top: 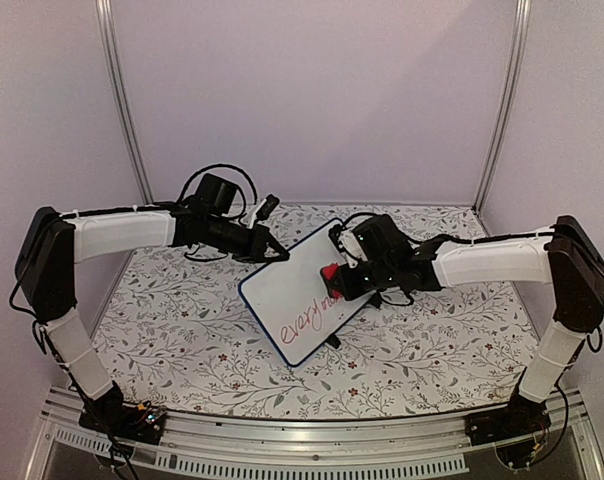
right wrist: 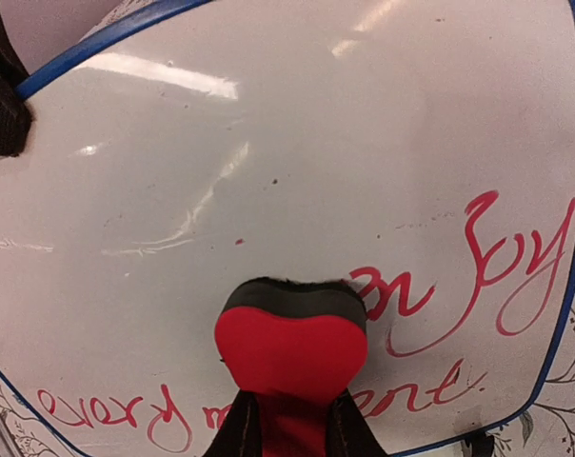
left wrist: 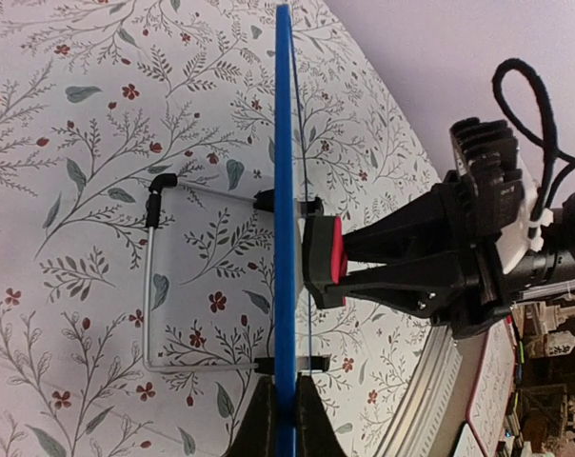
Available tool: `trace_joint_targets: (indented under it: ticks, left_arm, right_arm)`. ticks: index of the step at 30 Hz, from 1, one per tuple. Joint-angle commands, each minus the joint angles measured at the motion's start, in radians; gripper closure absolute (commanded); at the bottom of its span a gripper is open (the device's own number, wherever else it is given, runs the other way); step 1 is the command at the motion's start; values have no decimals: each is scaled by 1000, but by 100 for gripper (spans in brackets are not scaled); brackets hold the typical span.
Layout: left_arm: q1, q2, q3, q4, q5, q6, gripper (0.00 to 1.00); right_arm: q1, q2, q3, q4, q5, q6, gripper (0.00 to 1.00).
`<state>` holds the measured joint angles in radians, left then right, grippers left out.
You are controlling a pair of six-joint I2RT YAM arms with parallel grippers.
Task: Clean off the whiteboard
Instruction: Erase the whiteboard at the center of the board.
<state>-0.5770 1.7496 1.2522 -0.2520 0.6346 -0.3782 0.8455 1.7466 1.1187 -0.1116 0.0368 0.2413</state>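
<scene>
My left hand (top: 278,252) pinches the board (top: 287,300) at 11 o'clock; my right hand (top: 334,283) pinches the eraser (top: 328,272) against it. Pushing hard could twist it loose.

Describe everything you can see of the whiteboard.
The whiteboard is a small glossy white rectangle in a thin blue frame with rounded corners. It stands tilted on the floral table, propped by a wire stand behind it. Red cursive writing fills one side; the rest is blank. The left gripper clamps its edge, and the right gripper holds a red eraser against its face.
</scene>
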Motion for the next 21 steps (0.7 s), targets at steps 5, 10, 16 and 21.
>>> trace_joint_targets:
  ticks: [5,10,16,21]
  left_arm:
    - [-30,-6,10,-14,76,24,100]
    - [-30,-8,10,-14,76,25,100]
    - [-29,-9,10,-14,74,26,100]
    - [-29,-7,10,-15,73,27,100]
  right_arm:
    - [-13,47,84,16,60,-19,96]
    - [-18,61,136,-9,74,-36,96]
    - [-28,88,173,-36,83,-39,96]
    - [-28,72,136,-46,39,-45,97]
